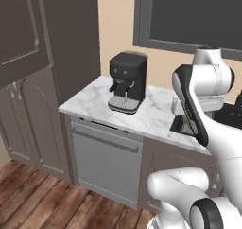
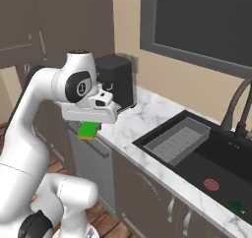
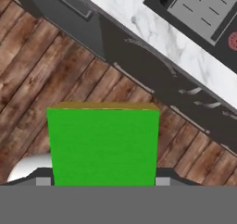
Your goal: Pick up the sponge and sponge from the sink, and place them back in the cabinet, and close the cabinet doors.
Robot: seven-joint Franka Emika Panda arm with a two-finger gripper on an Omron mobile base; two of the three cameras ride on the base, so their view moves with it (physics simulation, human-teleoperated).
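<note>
My gripper (image 2: 90,129) is clamped on one sponge (image 3: 104,146), carried clear off the counter edge, likely for transfer to the cabinet (image 1: 28,81) at left. Rightward, the second sponge (image 2: 234,204) waits in the sink (image 2: 197,170).

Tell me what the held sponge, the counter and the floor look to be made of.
Sponge: likely foam, matte green face over a thin yellow layer.
Counter: looks like polished white marble, grey veining.
Floor: apparently wood planks, brown grain with plank seams, low sheen.
</note>
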